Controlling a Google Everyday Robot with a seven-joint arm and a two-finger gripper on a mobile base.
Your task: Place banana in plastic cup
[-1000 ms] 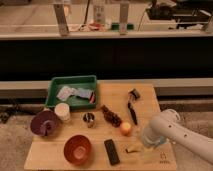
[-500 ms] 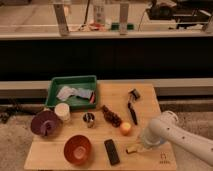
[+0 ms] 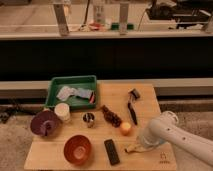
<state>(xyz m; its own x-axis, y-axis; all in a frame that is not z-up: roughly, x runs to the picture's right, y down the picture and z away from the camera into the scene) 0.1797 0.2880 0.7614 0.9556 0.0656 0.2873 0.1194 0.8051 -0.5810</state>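
The banana [image 3: 133, 148] is a small pale-yellow curved fruit lying on the wooden table [image 3: 150, 95] near the front edge, right of the black remote [image 3: 112, 151]. My gripper [image 3: 139, 144] is at the end of the white arm [image 3: 172, 134], which reaches in from the right. It is low over the banana's right end and hides part of it. A light-blue object that looks like the plastic cup [image 3: 85, 93] lies in the green tray [image 3: 73, 80] at the back left, far from the gripper.
An orange fruit [image 3: 125, 128] sits just behind the banana. A dark grape bunch [image 3: 111, 116], a black brush [image 3: 132, 107], a small metal cup [image 3: 88, 119], a cream cup [image 3: 62, 112], a purple bowl [image 3: 44, 123] and an orange bowl [image 3: 77, 149] are spread over the table.
The arm has stayed essentially in place, keeping the gripper over the banana. The other objects have not moved.
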